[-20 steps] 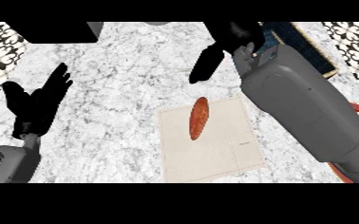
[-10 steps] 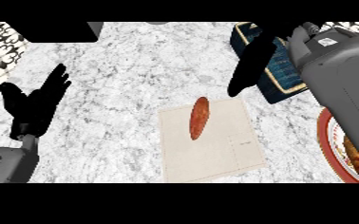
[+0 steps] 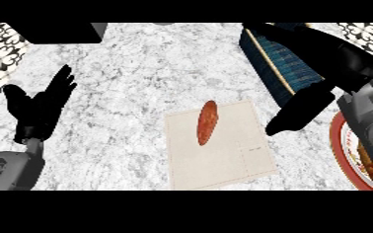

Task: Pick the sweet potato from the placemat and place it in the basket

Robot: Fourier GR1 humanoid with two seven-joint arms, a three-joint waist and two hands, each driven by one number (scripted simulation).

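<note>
The orange-brown sweet potato [image 3: 207,122] lies lengthwise on the far part of a beige placemat [image 3: 226,163] at the counter's middle. My right hand [image 3: 300,109] hangs to the right of the placemat, fingers straight and pointing up-left, thumb down-left, about a hand's width from the sweet potato and holding nothing. A dark blue basket [image 3: 285,65] with a tan rim sits at the far right, partly hidden by my right hand. At the left edge my left hand [image 3: 38,107] rests open with its fingers up.
A red-rimmed plate [image 3: 344,150] with food shows at the right edge, just beside my right hand. A black block [image 3: 62,32] sits at the far left. Patterned surfaces show at the left edge [image 3: 7,44] and the far right corner [image 3: 358,29].
My right hand has swung from beyond the placemat's far edge to the right and nearer, now beside the placemat's right side. The sweet potato and left hand have not moved.
</note>
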